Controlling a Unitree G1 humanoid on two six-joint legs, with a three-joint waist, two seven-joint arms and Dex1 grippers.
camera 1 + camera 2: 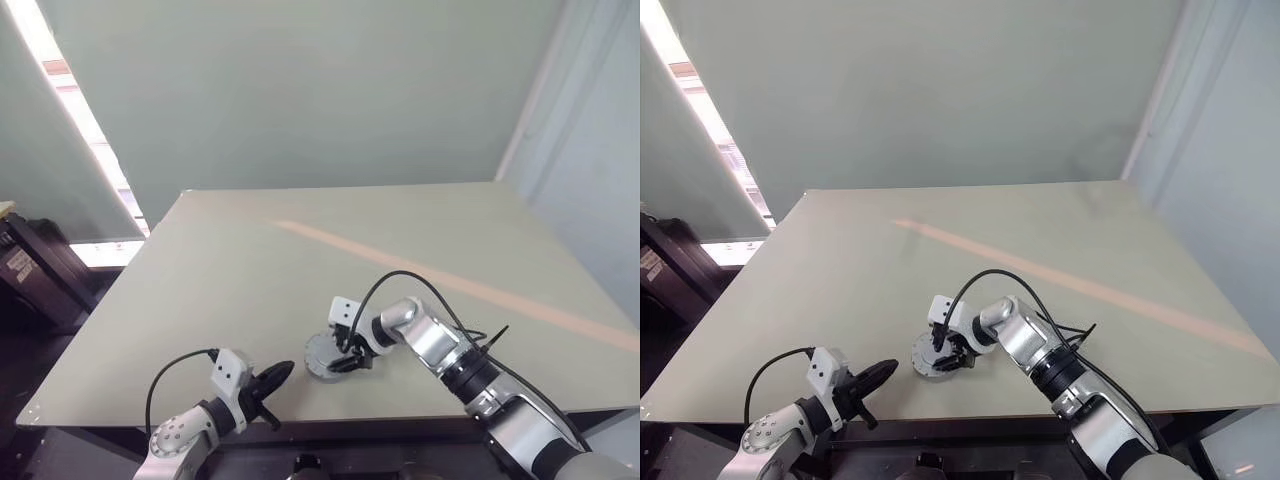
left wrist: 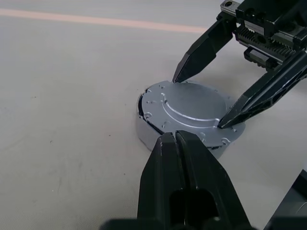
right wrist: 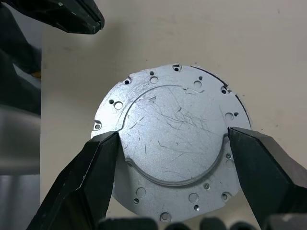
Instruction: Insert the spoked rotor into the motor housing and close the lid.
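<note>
lid [image 3: 175, 139]: silvery grey, scratched, dotted with small dark holes
table [image 1: 250, 290]: pale grey-green, crossed by a peach stripe [image 1: 470, 288]
right gripper [image 2: 201, 98]: black fingers
left gripper [image 2: 184, 158]: black fingers
wall [image 1: 300, 90]: pale green

The lid [image 3: 175, 143] looks like bare silvery metal with a dull satin sheen, its raised centre crossed by many fine scratches and its flat rim drilled with small holes. The motor housing [image 2: 144, 132] below it shows the same pale metal on its smooth side wall. The right gripper [image 3: 172, 158] has black fingers [image 3: 81, 187] of matt plastic look, as does the left gripper [image 2: 176, 136]. The table [image 1: 200, 290] is a smooth, matt, pale grey-green surface with faint scuffs.
</note>
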